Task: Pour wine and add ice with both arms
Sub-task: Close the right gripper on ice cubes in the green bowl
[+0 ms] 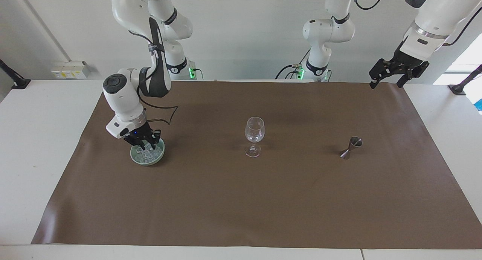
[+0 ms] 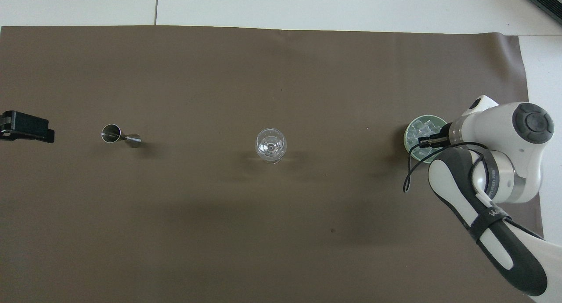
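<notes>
1. the right gripper [image 1: 145, 144] is down in the pale green bowl [image 1: 161, 155], its fingers [image 1: 142, 145] drawn together among the ice [image 1: 148, 153]. whether a cube is pinched between them cannot be told. going in from above suits a loose heap: the walls of the bowl keep the cubes from sliding away.
2. the ice is all in that bowl, which stands on the brown mat [image 1: 241, 199] toward the right arm's end of the table [image 1: 34, 147], so the right arm takes the ice work.
3. the wine glass [image 1: 254, 136] stands upright at the middle of the mat, well apart from the bowl, where both arms can likely reach it. it looks empty or nearly so.
4. the metal jigger [image 1: 350, 147] stands toward the left arm's end, well apart from the glass, probably the measure that the left arm will pour from. what it contains cannot be seen.
5. the left gripper [image 1: 388, 77] waits, raised over the corner of the mat at its own end with its fingers [image 1: 373, 83] apart, holding nothing, clear of the glass and the jigger.
</notes>
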You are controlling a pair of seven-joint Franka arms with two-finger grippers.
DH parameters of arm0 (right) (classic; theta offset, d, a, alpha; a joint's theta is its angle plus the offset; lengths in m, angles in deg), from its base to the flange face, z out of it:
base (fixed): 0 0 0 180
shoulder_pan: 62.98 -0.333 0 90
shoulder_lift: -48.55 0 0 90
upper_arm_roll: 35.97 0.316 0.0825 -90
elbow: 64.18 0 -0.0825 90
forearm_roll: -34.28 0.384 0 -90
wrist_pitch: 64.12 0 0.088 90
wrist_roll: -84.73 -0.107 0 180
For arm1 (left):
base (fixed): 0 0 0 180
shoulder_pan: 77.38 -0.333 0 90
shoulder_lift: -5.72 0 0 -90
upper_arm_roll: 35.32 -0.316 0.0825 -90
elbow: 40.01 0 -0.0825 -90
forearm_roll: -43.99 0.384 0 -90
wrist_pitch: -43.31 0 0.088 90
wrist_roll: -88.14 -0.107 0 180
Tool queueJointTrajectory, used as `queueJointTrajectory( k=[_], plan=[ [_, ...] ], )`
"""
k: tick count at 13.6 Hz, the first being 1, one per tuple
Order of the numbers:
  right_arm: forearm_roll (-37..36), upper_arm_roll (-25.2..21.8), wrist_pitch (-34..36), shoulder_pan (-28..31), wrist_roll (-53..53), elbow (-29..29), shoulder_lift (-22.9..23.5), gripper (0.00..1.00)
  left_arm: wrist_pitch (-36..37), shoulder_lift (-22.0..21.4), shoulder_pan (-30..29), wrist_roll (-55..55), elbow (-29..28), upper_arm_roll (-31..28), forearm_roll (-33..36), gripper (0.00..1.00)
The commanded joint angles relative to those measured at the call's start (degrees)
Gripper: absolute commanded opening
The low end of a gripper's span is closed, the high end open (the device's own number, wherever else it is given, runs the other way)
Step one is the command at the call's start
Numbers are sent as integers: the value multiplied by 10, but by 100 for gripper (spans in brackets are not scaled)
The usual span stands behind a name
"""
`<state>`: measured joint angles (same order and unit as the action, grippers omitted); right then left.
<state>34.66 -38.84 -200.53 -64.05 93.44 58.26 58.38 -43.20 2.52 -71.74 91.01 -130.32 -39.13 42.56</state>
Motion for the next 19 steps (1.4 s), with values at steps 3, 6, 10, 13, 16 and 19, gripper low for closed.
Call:
queueJointTrajectory(
  k=[3, 6, 10, 13, 16, 19],
  plan=[
    [-3, 3, -6, 4, -7, 1, -2, 0, 5, -15, -3, -1, -14, 2, 9, 100],
    [-2, 4, 50, 4, -27, -25, -24, 0, 5, -15, -3, -1, -13, 2, 9, 100],
    [-3, 2, 105, 7, -46, -50, -68, 0, 6, -15, -3, -1, -14, 2, 9, 100],
    [-3, 2, 167, 9, -59, -67, -98, 0, 5, -15, -3, -1, -14, 2, 9, 100],
    [-3, 5, 236, 2, -90, -98, -124, 0, 5, -15, -3, -1, -14, 2, 9, 100],
    [-2, 21, 319, 2, -127, -152, -128, 0, 6, -15, -3, -1, -14, 2, 9, 100]
  ],
)
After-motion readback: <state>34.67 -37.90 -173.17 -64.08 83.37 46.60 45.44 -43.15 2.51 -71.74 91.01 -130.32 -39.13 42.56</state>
